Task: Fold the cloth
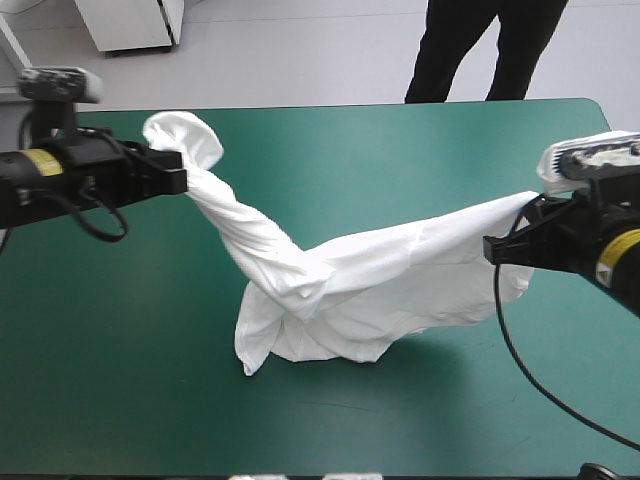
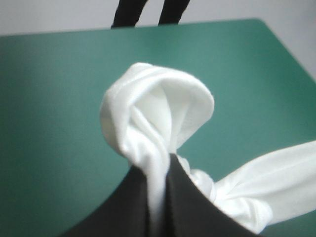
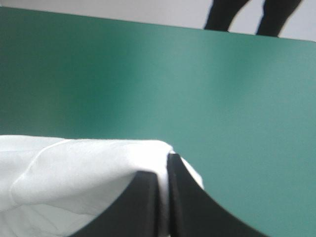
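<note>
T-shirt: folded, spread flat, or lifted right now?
Lifted, not folded. The left claw and right claw each pinch one end; the T-shirt hangs twisted between them, its middle sagging onto the teal-green cover.

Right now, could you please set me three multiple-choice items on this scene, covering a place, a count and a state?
1. Where does the T-shirt sag lowest? A. On the teal-green cover. B. Over the far edge. C. On the floor.
2. How many grippers hold it? A. None. B. One. C. Two.
3. What is its state? A. Folded bundle. B. Spread flat. C. Crumpled, stretched between the grippers.
Answers: 1 A, its middle heaps on the cover; 2 C, the left gripper and right gripper are each shut on it; 3 C, a twisted band rises to each gripper.
</note>
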Available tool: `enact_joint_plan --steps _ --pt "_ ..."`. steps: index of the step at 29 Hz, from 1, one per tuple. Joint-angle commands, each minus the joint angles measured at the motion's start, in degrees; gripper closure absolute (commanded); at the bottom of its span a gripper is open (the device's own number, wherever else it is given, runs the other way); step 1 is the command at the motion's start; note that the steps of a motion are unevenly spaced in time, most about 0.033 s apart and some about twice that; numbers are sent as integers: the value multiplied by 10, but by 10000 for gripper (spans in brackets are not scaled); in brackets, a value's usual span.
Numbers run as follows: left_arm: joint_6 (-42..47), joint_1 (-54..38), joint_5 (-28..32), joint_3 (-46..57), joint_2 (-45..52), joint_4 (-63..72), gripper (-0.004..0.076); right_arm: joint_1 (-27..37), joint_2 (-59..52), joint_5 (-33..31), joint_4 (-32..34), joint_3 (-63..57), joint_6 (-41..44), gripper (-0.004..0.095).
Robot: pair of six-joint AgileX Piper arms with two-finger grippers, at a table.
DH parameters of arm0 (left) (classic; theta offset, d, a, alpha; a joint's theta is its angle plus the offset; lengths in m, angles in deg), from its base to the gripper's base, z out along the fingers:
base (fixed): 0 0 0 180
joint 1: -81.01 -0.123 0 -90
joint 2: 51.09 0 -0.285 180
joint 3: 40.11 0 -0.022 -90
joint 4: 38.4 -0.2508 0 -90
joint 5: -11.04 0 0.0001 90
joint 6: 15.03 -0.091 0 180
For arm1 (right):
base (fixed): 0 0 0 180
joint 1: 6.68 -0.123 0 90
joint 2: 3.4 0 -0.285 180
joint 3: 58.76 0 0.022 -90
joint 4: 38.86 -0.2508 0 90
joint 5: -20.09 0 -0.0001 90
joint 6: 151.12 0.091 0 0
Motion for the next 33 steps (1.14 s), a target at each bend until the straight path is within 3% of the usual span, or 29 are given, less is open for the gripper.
enact_joint_plan --steps 1,4,8,12,15,22,31,33 --pt "-15 0 95 42 -48 0 734 21 22 39 74 -56 42 926" --pt "-19 0 107 46 -113 -2 734 92 55 96 34 -92 48 925" --pt "-27 0 147 41 -182 -3 734 218 122 188 -79 -99 -25 925" --pt "-28 0 198 41 -220 -14 734 314 206 237 -198 -84 -114 926" --pt "-28 0 250 41 -243 -35 734 368 270 255 -250 -57 -145 925" --pt "-28 0 332 28 -333 -60 734 424 421 268 -320 44 -188 925" --pt "-26 0 356 -19 -437 -58 733 439 540 259 -351 129 -193 925" --pt "-35 0 335 -32 -453 -53 676 439 545 259 -355 133 -234 879"
